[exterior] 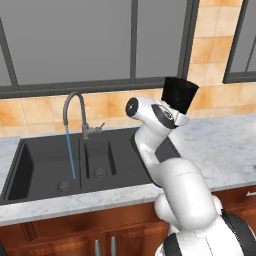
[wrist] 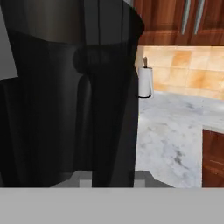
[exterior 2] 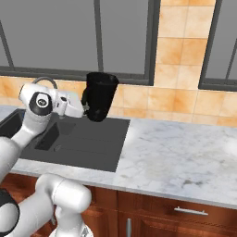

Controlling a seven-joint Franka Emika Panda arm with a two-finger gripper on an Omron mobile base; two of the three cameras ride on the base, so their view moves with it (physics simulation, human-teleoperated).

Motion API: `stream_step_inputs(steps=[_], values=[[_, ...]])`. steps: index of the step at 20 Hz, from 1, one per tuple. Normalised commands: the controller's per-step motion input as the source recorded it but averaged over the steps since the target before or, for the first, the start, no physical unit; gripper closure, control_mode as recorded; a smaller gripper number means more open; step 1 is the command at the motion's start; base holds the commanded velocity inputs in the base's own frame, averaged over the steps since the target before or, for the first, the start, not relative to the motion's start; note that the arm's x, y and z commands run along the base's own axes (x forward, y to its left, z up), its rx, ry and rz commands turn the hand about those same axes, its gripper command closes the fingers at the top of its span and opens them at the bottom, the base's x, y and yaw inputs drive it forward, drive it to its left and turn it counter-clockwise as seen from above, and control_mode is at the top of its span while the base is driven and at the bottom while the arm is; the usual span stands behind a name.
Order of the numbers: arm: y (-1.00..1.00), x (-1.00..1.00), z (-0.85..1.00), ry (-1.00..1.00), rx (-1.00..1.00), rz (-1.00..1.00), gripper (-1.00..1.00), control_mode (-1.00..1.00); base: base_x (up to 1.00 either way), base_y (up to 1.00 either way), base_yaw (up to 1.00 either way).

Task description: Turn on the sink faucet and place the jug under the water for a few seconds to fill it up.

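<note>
Black tapered jug [exterior 2: 100,96] held aloft, upright, above ribbed drainboard end of matte black sink [exterior: 45,165], clear of marble worktop [exterior 2: 176,157]. Gripper [exterior 2: 85,109] jaws closed narrow on jug's loop handle side, likely so rim stays level for filling. Grey gooseneck faucet [exterior: 75,112] running; thin blue water stream [exterior: 71,150] falls into large basin, well apart from jug. Judgement: carry toward stream pending.
</note>
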Motion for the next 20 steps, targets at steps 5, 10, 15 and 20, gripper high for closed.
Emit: stream_step_inputs(steps=[5,10,15,20], values=[[1.00,-0.12,0.00,0.20,0.00,-0.22,1.00,-1.00,0.00,0.00,0.00],[1.00,-0.12,-0.02,0.29,0.00,-0.10,1.00,-1.00,0.00,0.00,0.00],[0.91,-0.22,-0.14,0.18,0.00,-0.04,1.00,-1.00,0.00,0.00,0.00],[0.35,-0.28,-0.32,0.02,0.02,0.01,1.00,-1.00,0.00,0.00,0.00]])
